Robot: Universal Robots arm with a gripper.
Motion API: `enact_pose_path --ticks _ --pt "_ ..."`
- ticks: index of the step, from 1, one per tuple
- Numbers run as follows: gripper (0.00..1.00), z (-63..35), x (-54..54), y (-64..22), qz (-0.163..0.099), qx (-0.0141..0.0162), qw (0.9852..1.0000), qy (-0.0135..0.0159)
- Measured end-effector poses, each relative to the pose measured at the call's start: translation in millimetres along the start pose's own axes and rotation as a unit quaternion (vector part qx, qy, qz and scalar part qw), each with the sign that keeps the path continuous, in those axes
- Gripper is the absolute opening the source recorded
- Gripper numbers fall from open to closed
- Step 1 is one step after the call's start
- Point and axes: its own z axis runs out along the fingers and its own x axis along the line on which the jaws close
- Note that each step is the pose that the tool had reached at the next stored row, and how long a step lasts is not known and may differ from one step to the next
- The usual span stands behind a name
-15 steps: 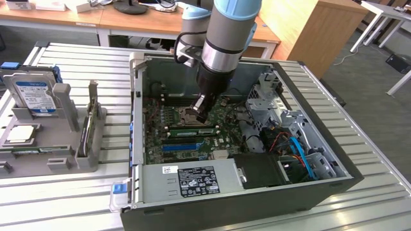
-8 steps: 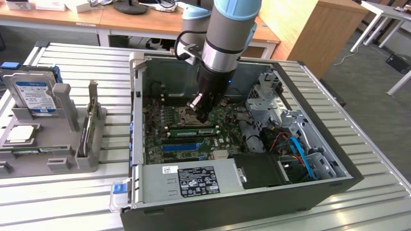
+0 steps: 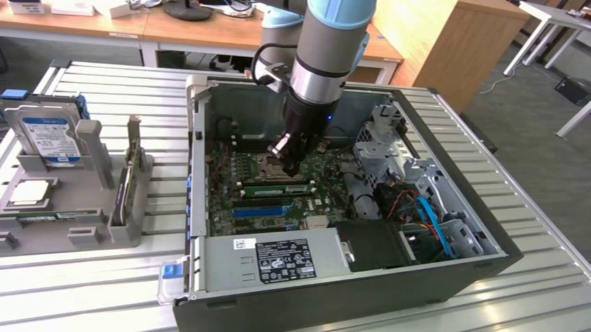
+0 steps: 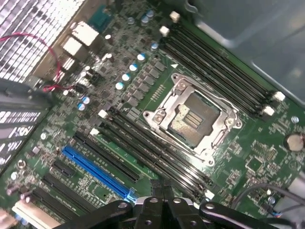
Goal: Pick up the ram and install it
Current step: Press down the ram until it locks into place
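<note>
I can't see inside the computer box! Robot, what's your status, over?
Gripper shut, tips low over memory slots by processor socket. Ram looks set in a slot there; seating unclear. Nothing blocking.

The ram [image 3: 270, 185] is a long, thin green stick with a row of small dark chips along it. It sits inside the open computer case, on the motherboard, in the bank of memory slots just beside the processor socket, on the socket's near side in the exterior view. It runs level and parallel to those slots, directly under the gripper [image 3: 289, 168]; whether the two touch cannot be told
</note>
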Motion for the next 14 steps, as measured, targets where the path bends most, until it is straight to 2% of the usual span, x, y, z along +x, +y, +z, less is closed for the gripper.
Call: enact_pose_path --ticks 5,14 --pt "0.11 0.2 0.0 0.0 0.042 0.0003 0.9991 -0.0009" --pt "0.11 0.2 0.1 0.4 0.099 0.001 0.9951 -0.002"
